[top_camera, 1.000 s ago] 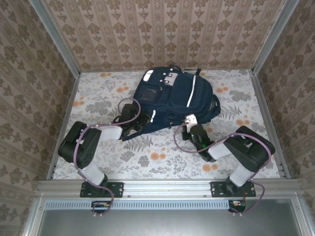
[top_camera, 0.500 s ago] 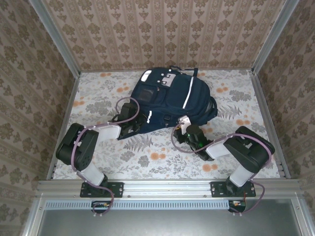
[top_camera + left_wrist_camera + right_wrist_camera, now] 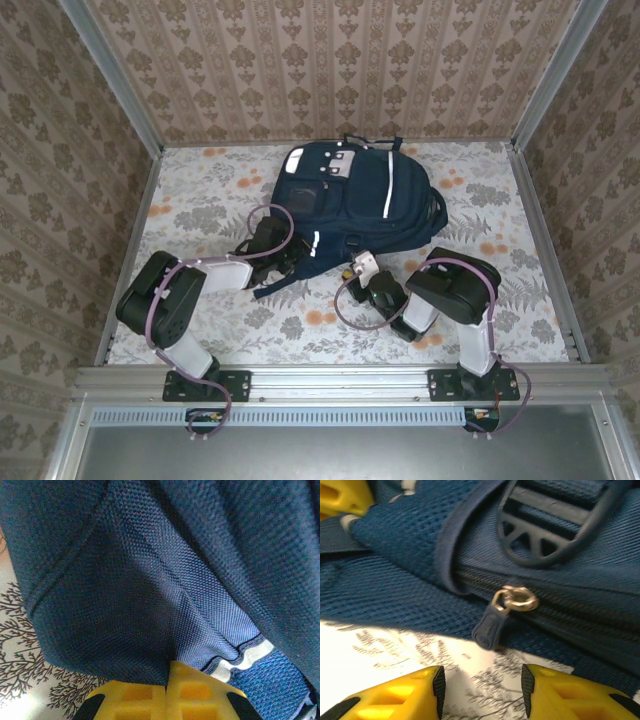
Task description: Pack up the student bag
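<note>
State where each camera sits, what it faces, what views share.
Top external: above, behind the bases, facing down at the floral table; both arms show.
Left wrist: behind the left end effector, facing the navy-blue fabric backpack; fingers shut on it.
Right wrist: behind the right end effector, facing a zipper pull; fingers parted.
All share the backpack.

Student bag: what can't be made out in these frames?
- Contents of the student bag: top view, closed fabric covers them.
- Zipper: right wrist view, blurred and cut off by the right edge, so its end is unseen.
- Front pocket window: top view, too small to tell what lies behind it.
- Left gripper: left wrist view, the bottom edge cuts off its fingers.
</note>
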Controlling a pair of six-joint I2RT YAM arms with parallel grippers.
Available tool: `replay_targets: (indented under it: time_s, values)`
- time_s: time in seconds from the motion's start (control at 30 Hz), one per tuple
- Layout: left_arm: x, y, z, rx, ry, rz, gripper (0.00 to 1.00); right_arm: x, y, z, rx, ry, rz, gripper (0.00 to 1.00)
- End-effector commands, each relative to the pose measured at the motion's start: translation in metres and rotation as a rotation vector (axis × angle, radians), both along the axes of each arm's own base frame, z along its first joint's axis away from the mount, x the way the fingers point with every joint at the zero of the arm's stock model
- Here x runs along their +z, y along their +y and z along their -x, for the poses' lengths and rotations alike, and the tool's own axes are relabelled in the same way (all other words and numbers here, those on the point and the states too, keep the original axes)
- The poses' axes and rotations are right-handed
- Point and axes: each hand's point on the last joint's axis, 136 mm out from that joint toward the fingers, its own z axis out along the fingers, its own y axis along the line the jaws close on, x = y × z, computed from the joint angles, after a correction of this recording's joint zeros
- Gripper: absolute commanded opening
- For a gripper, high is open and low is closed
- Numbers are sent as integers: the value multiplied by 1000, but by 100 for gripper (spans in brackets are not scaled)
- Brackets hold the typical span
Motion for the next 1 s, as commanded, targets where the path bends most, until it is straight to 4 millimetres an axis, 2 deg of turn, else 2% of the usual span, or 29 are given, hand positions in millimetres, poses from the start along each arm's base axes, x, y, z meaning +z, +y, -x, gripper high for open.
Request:
replay_targets:
  time_s: [0.0, 0.07, 0.27, 0.47, 0.53, 0.7, 0.77, 0.97]
  values:
    - [-6, -7, 17, -61, 43, 12, 0, 8, -8, -14, -86, -55, 3, 47]
    - [-6, -9, 17, -62, 42, 18, 0, 9, -10, -17, -101, -55, -9, 47]
    - [-8, -9, 16, -64, 47, 23, 0, 14, 6, -20, -50, -55, -53, 45]
    - [-11, -8, 17, -61, 53, 24, 0, 15, 7, -30, -81, -47, -95, 41]
    - [-12, -7, 17, -57, 57, 27, 0, 13, 4, -31, -101, -44, -102, 35]
    - [-15, -4, 17, -47, 66, 27, 0, 7, -10, -32, -146, -19, -120, 8]
    - [-17, -2, 16, -42, 70, 27, 0, 8, -13, -31, -151, -19, -121, 0]
    - [-18, 8, 13, -14, 72, 15, 0, 13, -19, -23, -137, -20, -110, 0]
